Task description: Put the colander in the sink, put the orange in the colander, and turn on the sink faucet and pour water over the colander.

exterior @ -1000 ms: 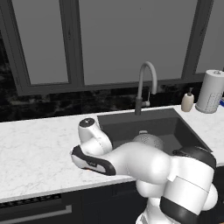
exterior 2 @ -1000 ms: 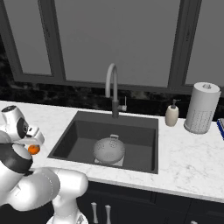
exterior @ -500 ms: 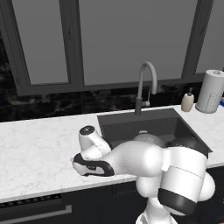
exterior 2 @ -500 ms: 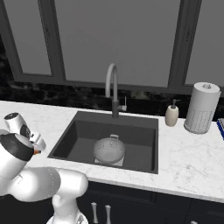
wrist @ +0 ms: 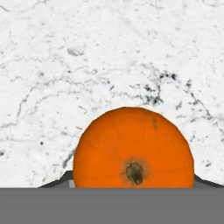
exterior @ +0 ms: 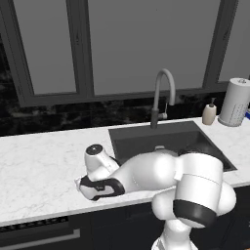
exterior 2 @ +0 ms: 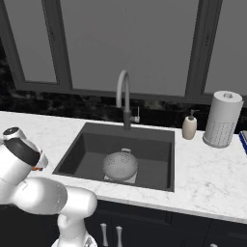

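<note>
The orange [wrist: 133, 144] lies on the white marble counter left of the sink [exterior 2: 82, 149], and a sliver of the orange [exterior 2: 36, 169] shows beside my hand. My gripper [wrist: 131, 181] is low over it, open, with a dark fingertip just showing on each side of the fruit. In the left base view the gripper [exterior: 80, 185] sits near the counter's front edge. The light-grey colander [exterior 2: 120, 165] rests on the sink floor, and its rim [exterior: 158, 147] peeks over my arm. The gooseneck faucet [exterior 2: 123, 96] stands behind the basin with no water running.
A soap dispenser [exterior 2: 189, 126] and a white paper-towel roll [exterior 2: 222, 120] stand on the counter right of the sink. My own arm stretches across the sink's front edge [exterior: 146, 171]. Dark windows rise behind the counter.
My hand has dropped lower toward the counter and closed in over the orange, which has stayed in place. The colander has not moved.
</note>
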